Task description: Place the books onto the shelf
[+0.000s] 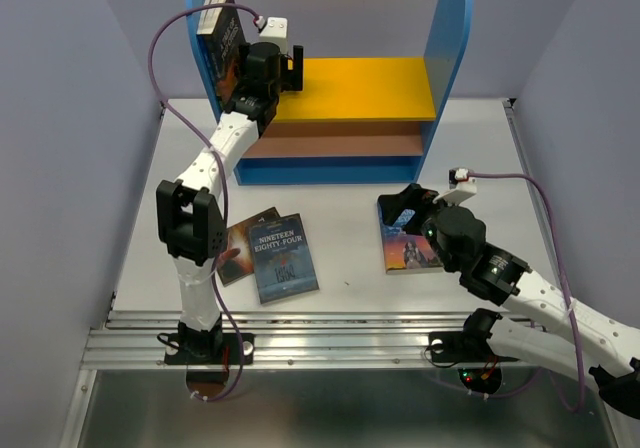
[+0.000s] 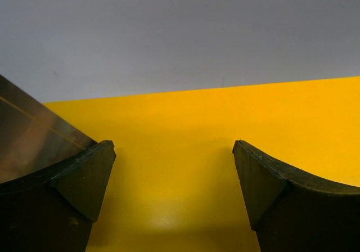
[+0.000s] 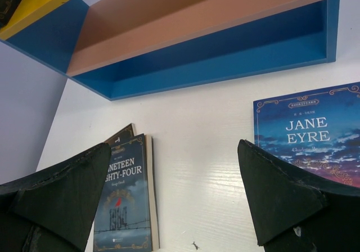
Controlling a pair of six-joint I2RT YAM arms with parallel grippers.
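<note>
Paperbacks, more than four, thin with glossy illustrated covers; judged light, slightly flexible, slippery on the face, best taken across a free edge near the spine. Several books stand tilted against the left blue panel of the shelf [image 1: 445,58], on its smooth yellow board [image 1: 365,86]; Nineteen Eighty-Four [image 1: 283,258] lies flat on the white worktop [image 1: 350,238], overlapping a brown book [image 1: 238,240]; Jane Eyre [image 3: 312,131] lies flat, well apart to the right; left pincer [image 2: 173,146] jaws apart over the yellow board, holding nothing; right pincer [image 3: 174,148] jaws apart above Jane Eyre, gripping nothing.
</note>
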